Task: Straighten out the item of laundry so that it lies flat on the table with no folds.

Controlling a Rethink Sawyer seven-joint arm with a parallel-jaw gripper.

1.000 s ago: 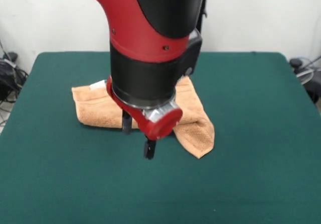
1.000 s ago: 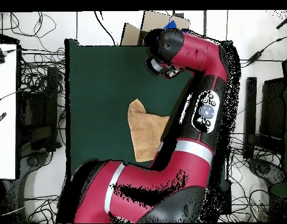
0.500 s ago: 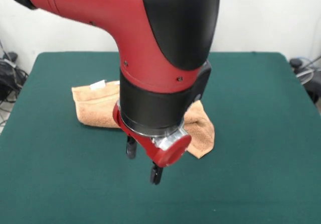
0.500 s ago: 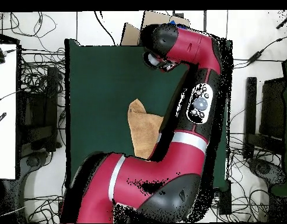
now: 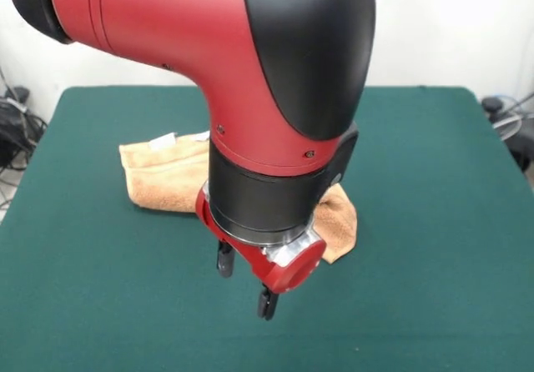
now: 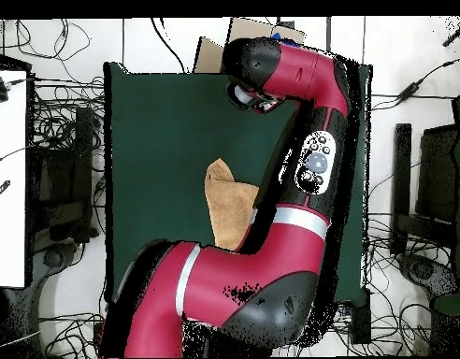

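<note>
We see tangled black cables [image 6: 70,140] on the tiled floor [image 6: 402,56], what may be a cardboard box [image 6: 241,35], and a white wall [image 5: 450,22] behind.

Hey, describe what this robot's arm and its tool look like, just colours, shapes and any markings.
The arm is thick and rounded, glossy red with large black shell sections and a black cylindrical wrist band. Below the wrist sits a silver ring and a red round cap. The tool has two short black fingers. From overhead, one link carries a pale oval button panel and a silver-white band.
</note>
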